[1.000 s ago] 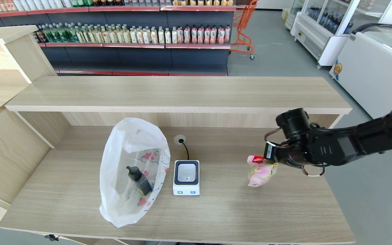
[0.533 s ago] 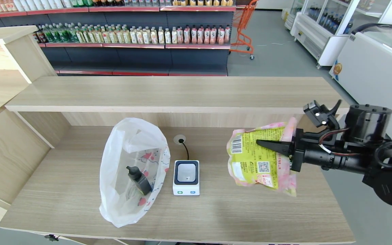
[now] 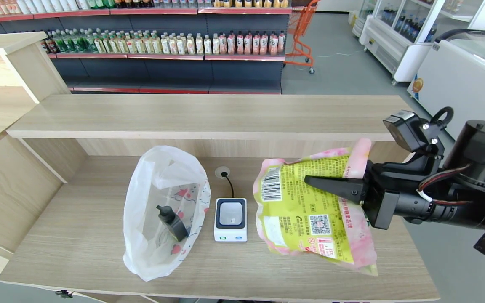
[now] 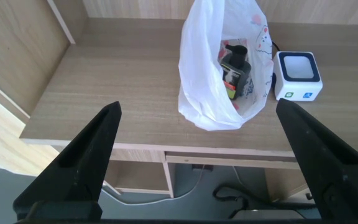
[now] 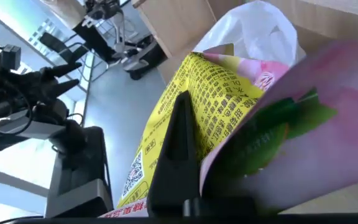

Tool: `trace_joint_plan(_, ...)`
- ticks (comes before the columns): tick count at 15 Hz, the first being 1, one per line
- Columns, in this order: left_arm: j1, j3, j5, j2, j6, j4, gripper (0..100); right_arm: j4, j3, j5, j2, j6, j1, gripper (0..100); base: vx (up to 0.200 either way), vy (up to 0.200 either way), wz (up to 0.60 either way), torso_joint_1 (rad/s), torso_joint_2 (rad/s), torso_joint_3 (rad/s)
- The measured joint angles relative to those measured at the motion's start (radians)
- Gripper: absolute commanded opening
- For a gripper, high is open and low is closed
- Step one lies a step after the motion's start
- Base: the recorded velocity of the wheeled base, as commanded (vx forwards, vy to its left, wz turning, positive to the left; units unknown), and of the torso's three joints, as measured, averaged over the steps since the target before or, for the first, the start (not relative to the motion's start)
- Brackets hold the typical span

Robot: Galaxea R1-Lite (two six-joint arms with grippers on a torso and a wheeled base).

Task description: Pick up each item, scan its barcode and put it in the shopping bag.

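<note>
Snack pouch (image 3: 305, 219) looks light, crinkly and floppy, so we reckon the right end effector (image 3: 314, 183) clamped across its flat face beats pinching a corner.

The white box scanner (image 3: 230, 219) is set on the wooden counter (image 3: 78, 248), between the white plastic shopping bag (image 3: 135, 219), left, and the raised yellow foil pouch (image 3: 301, 210), right.

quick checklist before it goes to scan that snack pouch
1. right gripper jaws shut on the snack pouch: ok
2. barcode turned toward the scanner: not ok, it faces up toward the head camera
3. snack pouch over the scanner: not ok, it hangs to the scanner's right
4. scanner window uncovered: ok
5. shopping bag mouth open: ok, a bottle lies inside
6. left gripper clear of the bag: ok, jaws open
</note>
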Motion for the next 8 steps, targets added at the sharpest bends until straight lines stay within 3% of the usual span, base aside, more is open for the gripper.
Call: trace_joint_plan(8,0.0,0.0,0.0,0.0,0.0,0.0,100,-0.027,0.046,0.09,-0.022,-0.023,0.023,0,0.0,0.0,0.0,0.0,0.0,0.0)
